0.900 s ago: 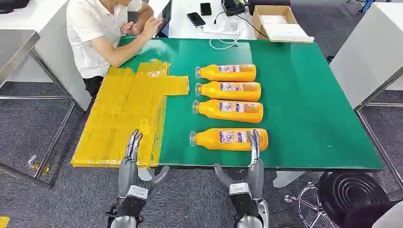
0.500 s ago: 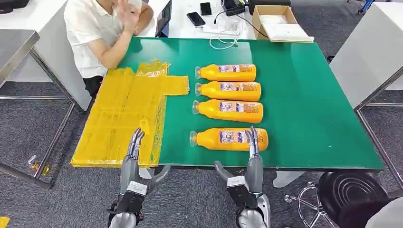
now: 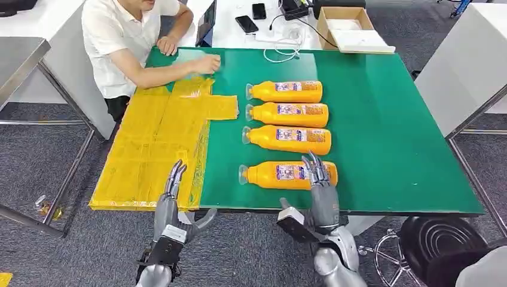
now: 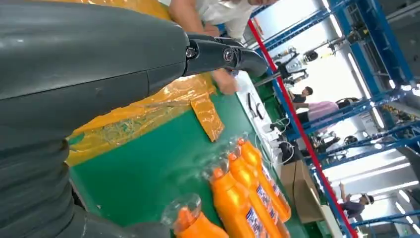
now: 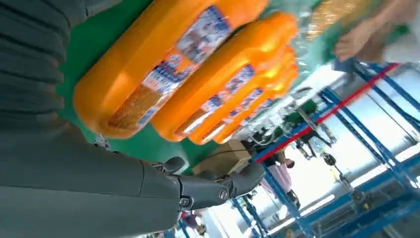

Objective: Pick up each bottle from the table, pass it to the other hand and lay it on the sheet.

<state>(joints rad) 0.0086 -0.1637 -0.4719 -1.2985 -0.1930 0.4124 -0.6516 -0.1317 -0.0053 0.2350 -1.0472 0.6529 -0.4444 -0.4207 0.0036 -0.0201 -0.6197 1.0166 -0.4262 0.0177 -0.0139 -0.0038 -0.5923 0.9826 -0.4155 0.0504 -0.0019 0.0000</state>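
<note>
Right hand (image 3: 318, 179) over nearest bottle (image 3: 281, 175), fingers spread, nothing gripped, set for grasp | left hand (image 3: 172, 200) empty, fingers apart, by yellow sheet (image 3: 152, 143) for handover

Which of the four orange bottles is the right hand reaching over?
The nearest bottle, lying apart from the other three; the right hand overlaps its base end.

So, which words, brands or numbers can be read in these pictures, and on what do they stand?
No text can be read as it stands.
Labels on the four orange bottles: blue and white print, too small in the head view.
Label on the nearest bottle, right wrist view: blurred, unreadable.
Cardboard box: no print visible.
Yellow sheet: no print to tell.
</note>
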